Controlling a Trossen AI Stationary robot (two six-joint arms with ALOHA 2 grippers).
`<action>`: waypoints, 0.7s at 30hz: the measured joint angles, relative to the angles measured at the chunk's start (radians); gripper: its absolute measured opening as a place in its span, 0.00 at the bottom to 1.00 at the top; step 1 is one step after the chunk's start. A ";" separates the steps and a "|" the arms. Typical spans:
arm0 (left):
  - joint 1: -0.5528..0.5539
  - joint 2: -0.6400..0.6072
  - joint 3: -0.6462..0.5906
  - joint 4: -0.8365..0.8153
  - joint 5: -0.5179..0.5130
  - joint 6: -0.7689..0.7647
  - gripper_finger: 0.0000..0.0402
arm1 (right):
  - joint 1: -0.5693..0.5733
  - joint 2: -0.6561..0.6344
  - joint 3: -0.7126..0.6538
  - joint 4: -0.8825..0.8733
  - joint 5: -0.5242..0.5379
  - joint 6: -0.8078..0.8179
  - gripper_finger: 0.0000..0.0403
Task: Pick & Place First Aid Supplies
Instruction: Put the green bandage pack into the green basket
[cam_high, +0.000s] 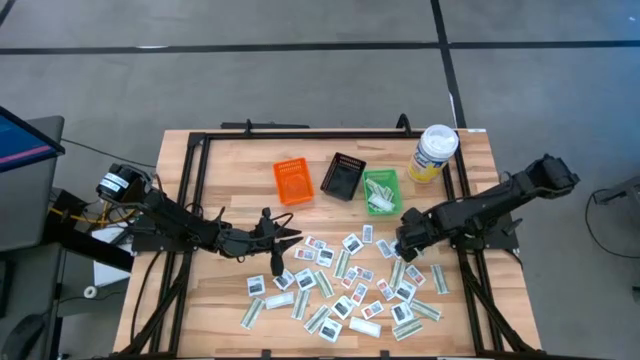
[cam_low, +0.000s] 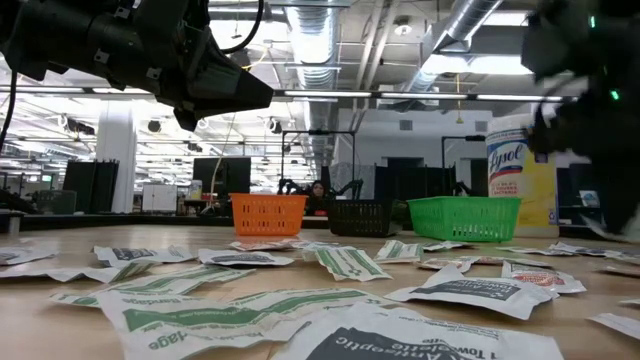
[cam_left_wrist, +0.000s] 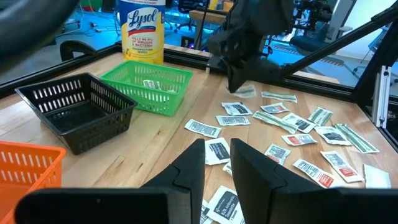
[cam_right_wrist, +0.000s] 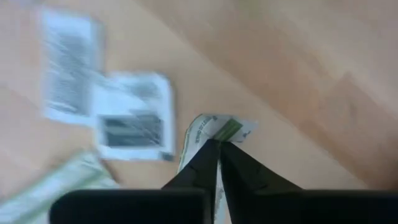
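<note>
Many small flat first aid packets (cam_high: 340, 290) lie scattered on the wooden table, white squarish ones and long pale-green strips. My right gripper (cam_high: 404, 246) points straight down at the right end of the scatter, shut on a green-printed strip packet (cam_right_wrist: 214, 127). My left gripper (cam_high: 287, 240) hovers level above the left part of the scatter, open, with nothing between its fingers (cam_left_wrist: 186, 171). In the left wrist view my right gripper (cam_left_wrist: 239, 78) holds a packet (cam_left_wrist: 247, 91) up above the table. My right gripper pinches the green-printed strip packet near one end (cam_right_wrist: 219, 132) between its two fingertips, coming from above and pointing down. The packet's end sticks out past the fingertips. It is off the wood.
At the far side stand an orange bin (cam_high: 293, 181), a black bin (cam_high: 344, 177) and a green bin (cam_high: 381, 191) with a few packets inside. A white-lidded yellow canister (cam_high: 434, 152) stands at the far right. Black frame rails (cam_high: 300, 134) run along the table's edges.
</note>
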 joint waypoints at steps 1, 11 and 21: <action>0.000 0.000 0.000 0.000 0.000 0.000 0.19 | 0.005 -0.011 0.020 -0.011 0.026 -0.005 0.01; 0.000 0.000 0.000 0.000 0.000 0.000 0.19 | -0.042 -0.058 0.216 0.010 0.433 -0.209 0.01; 0.000 0.000 0.000 0.001 0.000 0.000 0.19 | -0.298 -0.037 0.214 0.122 0.434 -0.391 0.02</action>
